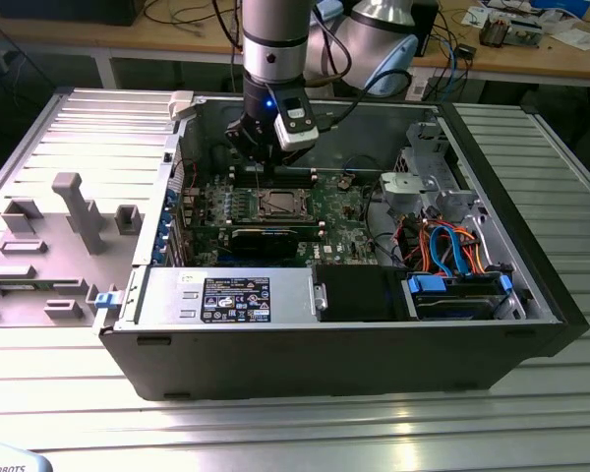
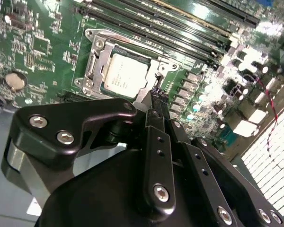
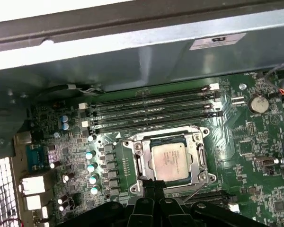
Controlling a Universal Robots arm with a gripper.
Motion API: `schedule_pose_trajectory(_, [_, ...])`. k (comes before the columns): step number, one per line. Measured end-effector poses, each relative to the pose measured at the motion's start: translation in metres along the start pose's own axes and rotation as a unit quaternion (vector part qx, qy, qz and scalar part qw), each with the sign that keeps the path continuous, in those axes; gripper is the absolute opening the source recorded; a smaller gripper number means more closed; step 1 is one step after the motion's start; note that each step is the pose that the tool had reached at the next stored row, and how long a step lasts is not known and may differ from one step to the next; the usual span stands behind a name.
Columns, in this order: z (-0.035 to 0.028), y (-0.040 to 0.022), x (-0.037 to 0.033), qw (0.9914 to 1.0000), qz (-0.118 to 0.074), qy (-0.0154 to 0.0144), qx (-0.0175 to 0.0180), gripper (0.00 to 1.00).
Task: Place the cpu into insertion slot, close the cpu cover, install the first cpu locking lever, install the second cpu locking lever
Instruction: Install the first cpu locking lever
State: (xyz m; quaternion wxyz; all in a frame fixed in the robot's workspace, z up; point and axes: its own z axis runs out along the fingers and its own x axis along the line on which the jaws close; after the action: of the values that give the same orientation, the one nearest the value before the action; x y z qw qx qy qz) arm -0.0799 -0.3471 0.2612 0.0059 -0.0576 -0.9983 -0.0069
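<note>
Bench (image 1: 531, 433) w/ PC case (image 1: 324, 354): cpu (image 3: 170, 161) in insertion slot (image 3: 202, 158), jaws closed.

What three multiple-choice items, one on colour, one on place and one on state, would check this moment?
1. The motherboard is: A red; B green; C black.
2. The cpu is: A in the insertion slot; B loose on the motherboard; C lifted in the air.
3. The cpu cover is: A standing upright; B taken off; C lying flat around the cpu.
Answers: 1 B, the board shows green in both wrist views. 2 A, its grey face sits inside the silver rim. 3 C, the frame lies level around the chip.
</note>
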Motion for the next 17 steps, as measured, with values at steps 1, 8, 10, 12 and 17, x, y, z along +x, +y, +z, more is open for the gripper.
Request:
schedule_pose_trajectory(1, [0.0004, 0.0, 0.0, 0.99995, -0.01, 0.0, 0.0001, 0.11])
schedule_pose_trajectory(8, [0.0018, -0.0007, 0.0061, 0.99933, -0.028, -0.0235, -0.0028, 0.11])
schedule_pose_trajectory(10, [0.0021, -0.0008, 0.007, 0.99861, -0.047, -0.0232, -0.0033, 0.11])
schedule_pose_trajectory(12, [0.0022, -0.0009, 0.0071, 0.99823, -0.055, -0.023, -0.0034, 0.11])
schedule_pose_trajectory(17, [0.0023, -0.0009, 0.0071, 0.99815, -0.056, -0.023, -0.0035, 0.11])
